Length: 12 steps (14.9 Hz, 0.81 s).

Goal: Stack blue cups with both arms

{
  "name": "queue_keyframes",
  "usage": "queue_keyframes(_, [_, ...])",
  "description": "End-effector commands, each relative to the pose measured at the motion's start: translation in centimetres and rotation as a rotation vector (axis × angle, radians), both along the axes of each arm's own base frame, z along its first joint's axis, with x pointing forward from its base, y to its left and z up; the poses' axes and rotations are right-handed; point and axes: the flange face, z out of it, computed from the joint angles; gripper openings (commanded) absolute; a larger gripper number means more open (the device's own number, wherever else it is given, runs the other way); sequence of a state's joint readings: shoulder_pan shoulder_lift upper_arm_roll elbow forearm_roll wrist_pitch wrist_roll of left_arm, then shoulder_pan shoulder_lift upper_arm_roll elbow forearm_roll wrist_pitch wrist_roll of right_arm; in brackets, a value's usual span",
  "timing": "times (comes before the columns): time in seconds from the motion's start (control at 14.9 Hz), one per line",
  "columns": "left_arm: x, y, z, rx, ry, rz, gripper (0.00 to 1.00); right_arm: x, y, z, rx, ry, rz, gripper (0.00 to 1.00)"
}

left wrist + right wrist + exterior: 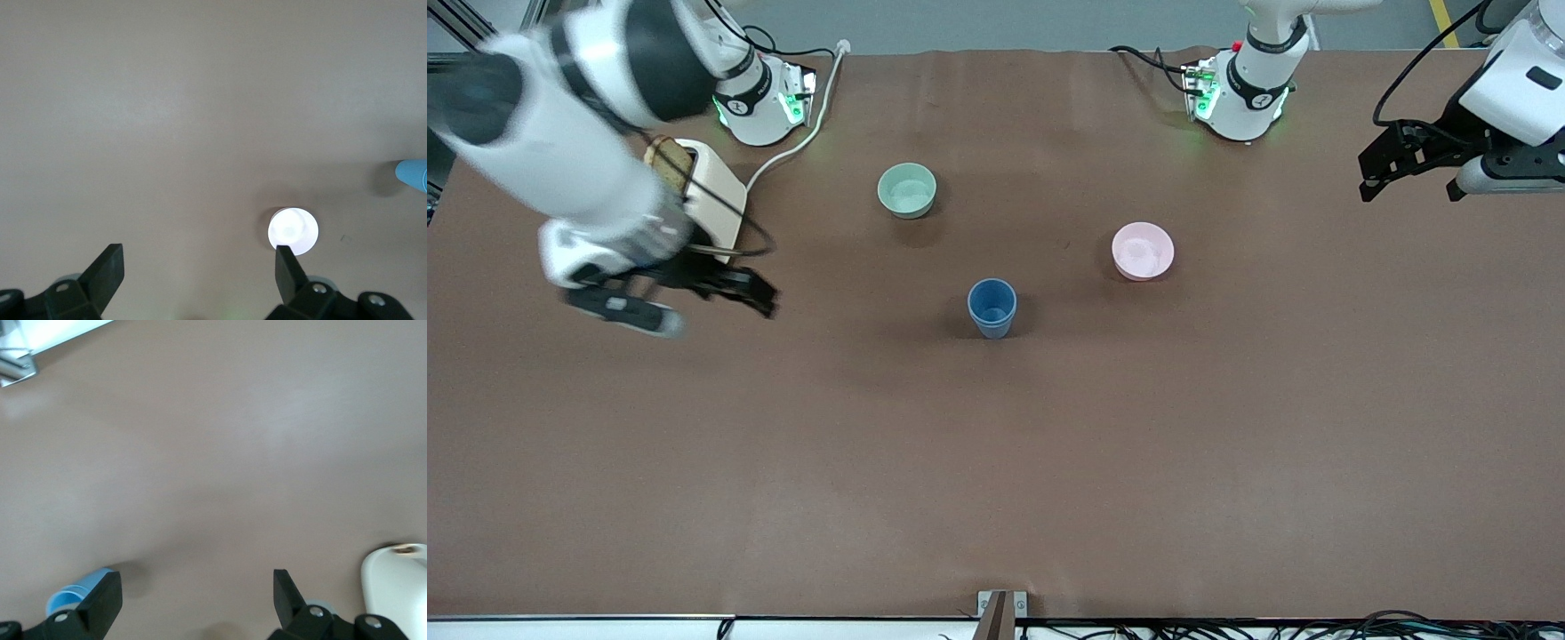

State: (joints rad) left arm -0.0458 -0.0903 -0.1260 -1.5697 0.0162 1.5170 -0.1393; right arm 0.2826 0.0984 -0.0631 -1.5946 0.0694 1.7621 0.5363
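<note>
A blue cup stands upright in the middle of the table. Only this one cup shape shows, and I cannot tell whether a second is nested in it. It also shows at the edge of the left wrist view and the right wrist view. My right gripper is open and empty, up over the table beside the toaster, toward the right arm's end. My left gripper is open and empty, raised over the left arm's end of the table. Both show open in the wrist views.
A mint-green bowl sits farther from the front camera than the cup. A pink bowl sits beside the cup toward the left arm's end. A cream toaster holding a bread slice stands by the right arm's base, its cable trailing.
</note>
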Motion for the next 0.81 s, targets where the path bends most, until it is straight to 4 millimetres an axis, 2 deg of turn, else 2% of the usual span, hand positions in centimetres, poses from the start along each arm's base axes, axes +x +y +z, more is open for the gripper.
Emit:
queue_keyframes(0.0, [0.1, 0.2, 0.7, -0.02, -0.011, -0.008, 1.0, -1.7, -7.2, 1.8, -0.036, 0.005, -0.015, 1.0])
queue_keyframes(0.07, [0.1, 0.1, 0.6, -0.02, -0.01, -0.009, 1.0, -2.4, -9.9, 2.7, -0.041, -0.009, 0.014, 1.0])
queue_keyframes(0.2, [0.1, 0.0, 0.6, -0.019, -0.01, -0.012, 1.0, -3.8, -14.5, 3.1, -0.051, 0.01, 0.051, 1.0])
queue_keyframes(0.34, [0.1, 0.0, 0.6, -0.019, -0.01, -0.015, 1.0, -5.0, -17.5, 3.6, -0.095, 0.05, 0.09, 1.0])
queue_keyframes(0.54, [0.2, 0.6, 0.5, -0.018, -0.008, -0.035, 1.0, -5.3, -20.5, 3.9, -0.119, 0.062, 0.115, 1.0])
queue_keyframes(0.74, [0.3, 0.9, 0.5, -0.017, -0.007, -0.038, 1.0, -5.4, -21.2, 4.5, -0.104, 0.048, 0.177, 1.0])
